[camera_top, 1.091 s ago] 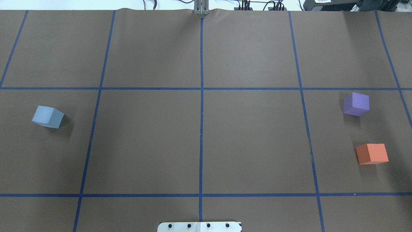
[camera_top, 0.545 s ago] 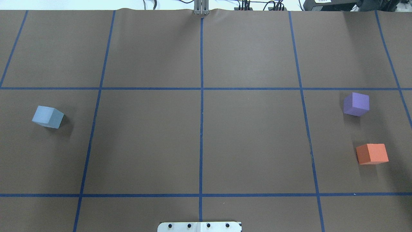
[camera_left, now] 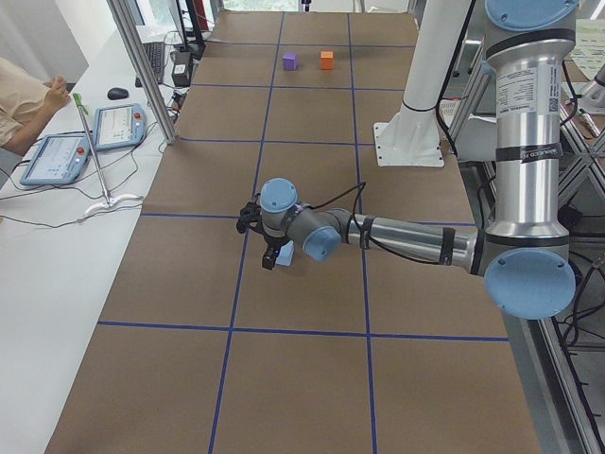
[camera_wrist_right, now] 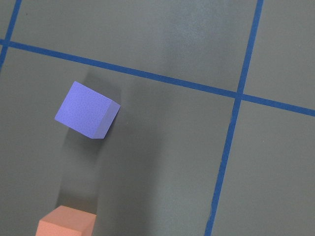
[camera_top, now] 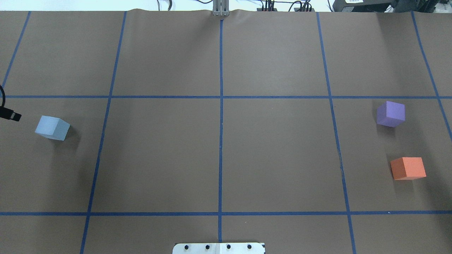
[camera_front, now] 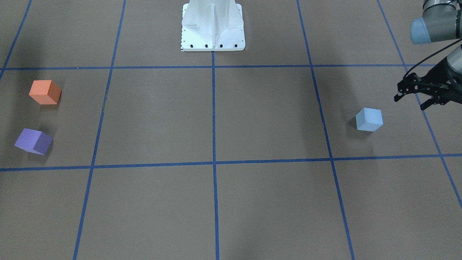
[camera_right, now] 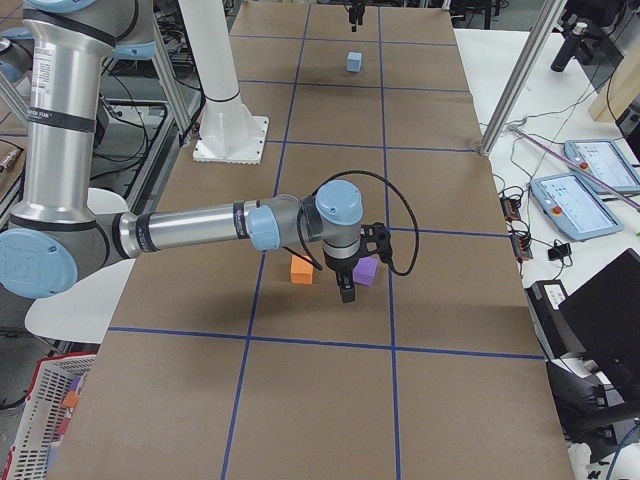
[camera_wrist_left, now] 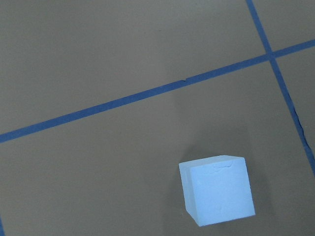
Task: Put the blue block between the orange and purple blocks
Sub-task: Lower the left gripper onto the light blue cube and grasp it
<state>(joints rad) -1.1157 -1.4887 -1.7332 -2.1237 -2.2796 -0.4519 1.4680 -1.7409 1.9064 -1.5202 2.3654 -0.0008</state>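
Standing at the robot's left end of the table, the nearest thing is the left arm (camera_left: 406,236), stretched over the brown paper table (camera_top: 159,151). Its left gripper (camera_front: 411,101) hangs well above the surface with the two black fingers (camera_front: 399,96) spread apart and nothing between them. The blue block (camera_top: 52,128) sits flat on the paper close beside it, on the side toward the table's middle, and the two do not touch. The left wrist view looks down on that block alone, turned a little askew to the blue tape lines (camera_top: 220,141).

Past the middle of the table stands the white base plate (camera_front: 213,38) of the robot's column.

Far off at the other end lie the purple block (camera_top: 391,114) and the orange block (camera_top: 408,168), both in one taped square and apart, with a strip of bare paper between them; the orange one is closer to the robot. The right gripper (camera_right: 345,287) hangs above those two, pointing down, and its fingers are spread apart. The blue block lies well apart from that pair
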